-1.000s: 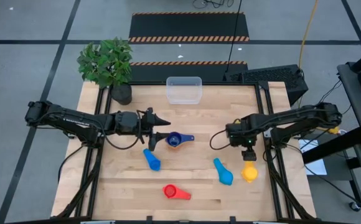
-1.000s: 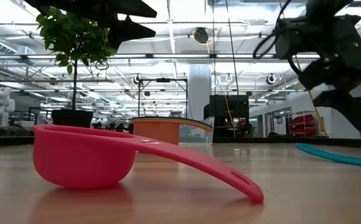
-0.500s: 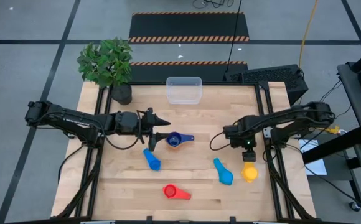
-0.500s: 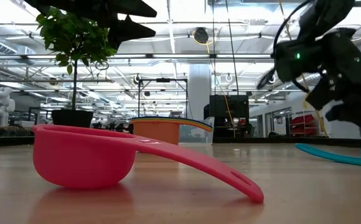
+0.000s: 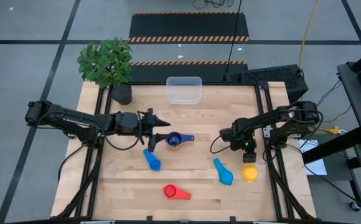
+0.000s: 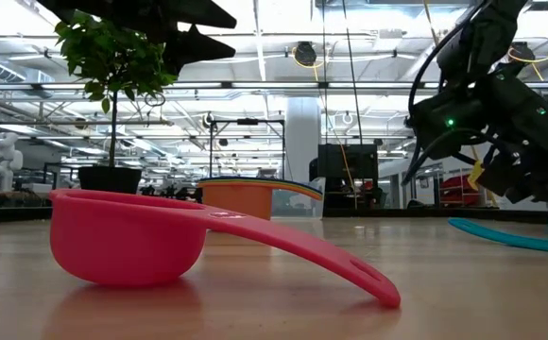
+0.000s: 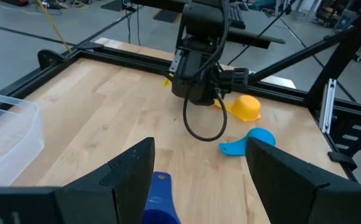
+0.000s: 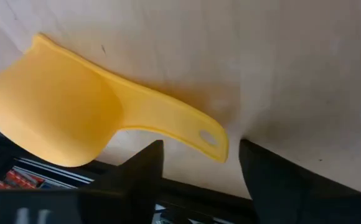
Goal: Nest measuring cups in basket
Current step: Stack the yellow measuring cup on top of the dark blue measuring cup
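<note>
While the right pincer [image 5: 248,157] hangs low over the counter [image 5: 193,118] with its fingers spread apart and empty, the yellow cup [image 8: 62,121] lies upside down just ahead of them, its handle end reaching nearly between the two fingers in the right wrist view. The step in hand looks like the pick of this yellow cup; the next move probably calls for easing forward so the flat handle sits squarely between the fingers, then closing and carrying it to the basket [image 5: 184,89]. That clear basket stands at the far edge of the counter, well apart from every cup, with nothing visible inside it. The left pincer [image 5: 163,135] waits near the middle of the counter, also spread and holding nothing, just beside a dark blue cup [image 5: 175,139] that seems to be nested in an orange cup. Counting what shows from above: one basket, and six cups, namely the yellow, a light blue cup [image 5: 223,174] near it, a mid-blue cup [image 5: 152,160], a red cup [image 5: 172,191], and the dark blue and orange pair. A potted plant [image 5: 109,65] stands at the far left corner.
</note>
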You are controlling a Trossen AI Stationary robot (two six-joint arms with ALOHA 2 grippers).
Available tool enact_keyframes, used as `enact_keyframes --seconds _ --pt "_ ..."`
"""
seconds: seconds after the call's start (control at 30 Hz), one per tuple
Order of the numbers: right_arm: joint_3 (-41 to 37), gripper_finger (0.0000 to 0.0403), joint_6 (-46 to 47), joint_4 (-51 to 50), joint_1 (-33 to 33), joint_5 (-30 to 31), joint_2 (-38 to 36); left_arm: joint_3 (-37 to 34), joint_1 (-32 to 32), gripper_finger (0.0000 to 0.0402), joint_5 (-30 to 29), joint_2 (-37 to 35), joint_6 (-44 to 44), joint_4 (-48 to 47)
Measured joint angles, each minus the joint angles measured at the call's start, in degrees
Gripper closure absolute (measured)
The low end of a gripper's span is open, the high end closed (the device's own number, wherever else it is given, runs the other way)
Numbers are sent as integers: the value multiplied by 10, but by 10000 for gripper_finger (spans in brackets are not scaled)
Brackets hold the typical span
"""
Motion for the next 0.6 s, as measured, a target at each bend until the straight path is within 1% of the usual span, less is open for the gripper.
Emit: enact_keyframes --seconds 0.17,0.27,0.37,0.6 --pt "-1 257 1 0 0 1 -1 0 0 147 0 0 0 0" --pt "-1 277 1 0 0 1 -1 0 0 147 0 0 0 0" --pt "3 280 -2 1 0 1 -1 0 0 147 0 0 0 0" --pt "4 265 -4 1 -1 -1 -1 0 0 147 0 0 -1 1"
